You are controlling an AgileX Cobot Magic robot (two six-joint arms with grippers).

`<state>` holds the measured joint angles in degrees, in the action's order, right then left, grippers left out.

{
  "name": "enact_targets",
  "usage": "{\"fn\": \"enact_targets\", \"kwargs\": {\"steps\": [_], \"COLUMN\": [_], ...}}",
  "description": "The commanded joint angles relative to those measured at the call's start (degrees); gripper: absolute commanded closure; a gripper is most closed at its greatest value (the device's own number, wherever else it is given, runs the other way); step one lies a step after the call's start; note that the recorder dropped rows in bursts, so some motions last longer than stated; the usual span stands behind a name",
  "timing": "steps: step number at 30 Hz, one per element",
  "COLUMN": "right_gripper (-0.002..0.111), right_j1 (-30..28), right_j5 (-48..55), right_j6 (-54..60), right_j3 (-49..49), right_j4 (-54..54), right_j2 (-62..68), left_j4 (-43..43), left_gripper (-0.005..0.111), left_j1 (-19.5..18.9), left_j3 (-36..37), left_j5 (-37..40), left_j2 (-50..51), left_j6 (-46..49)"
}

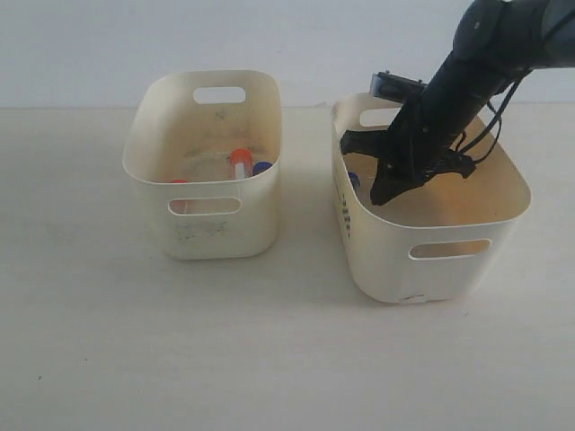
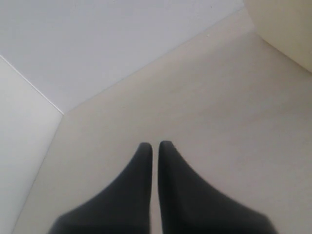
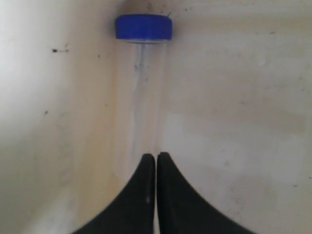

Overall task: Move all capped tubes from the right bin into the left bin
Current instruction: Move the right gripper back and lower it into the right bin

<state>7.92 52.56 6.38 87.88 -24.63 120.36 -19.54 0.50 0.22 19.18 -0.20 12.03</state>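
Though jaws together, tube [image 3: 141, 97] (blue-capped) ahead

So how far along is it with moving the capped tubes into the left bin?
Mostly done: the scuffed cream plastic left bin shows two orange-red caps and one blue cap. In hand: the right gripper is down inside the cream plastic right bin, jaws shut, tips at the last clear blue-capped tube, apparently not gripping it. Left: grasp that one and carry it over.

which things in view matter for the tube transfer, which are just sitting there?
In the job: right bin, blue-capped tube inside it, left bin, three capped tubes in it, right hand.
Just there: table, wall, left hand over the table.
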Motion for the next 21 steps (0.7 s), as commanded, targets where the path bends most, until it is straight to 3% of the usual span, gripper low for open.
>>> {"fn": "enact_targets", "kwargs": {"steps": [1,13,15,16,18,21], "right_gripper": [0.107,0.104,0.088,0.071,0.048,0.034], "right_j1": [0.0,0.0,0.0,0.0,0.0,0.0], "right_j5": [0.3,-0.4,-0.8,-0.9,-0.9,-1.4], "right_j6": [0.8,1.0,1.0,1.0,1.3,1.7], "right_j3": [0.1,0.1,0.1,0.1,0.1,0.1], "right_j4": [0.3,2.1,2.1,2.1,1.2,1.6], "right_j2": [0.8,1.2,1.5,1.5,1.5,1.5], "left_j4": [0.2,0.2,0.2,0.2,0.2,0.2], "left_gripper": [0.103,0.103,0.103,0.103,0.103,0.103], "left_j1": [0.1,0.1,0.1,0.1,0.1,0.1], "left_j3": [-0.2,-0.2,-0.2,-0.2,-0.2,-0.2], "left_j5": [-0.3,-0.3,-0.3,-0.3,-0.3,-0.3], "left_j2": [0.2,0.2,0.2,0.2,0.2,0.2], "left_j6": [0.0,0.0,0.0,0.0,0.0,0.0]}}
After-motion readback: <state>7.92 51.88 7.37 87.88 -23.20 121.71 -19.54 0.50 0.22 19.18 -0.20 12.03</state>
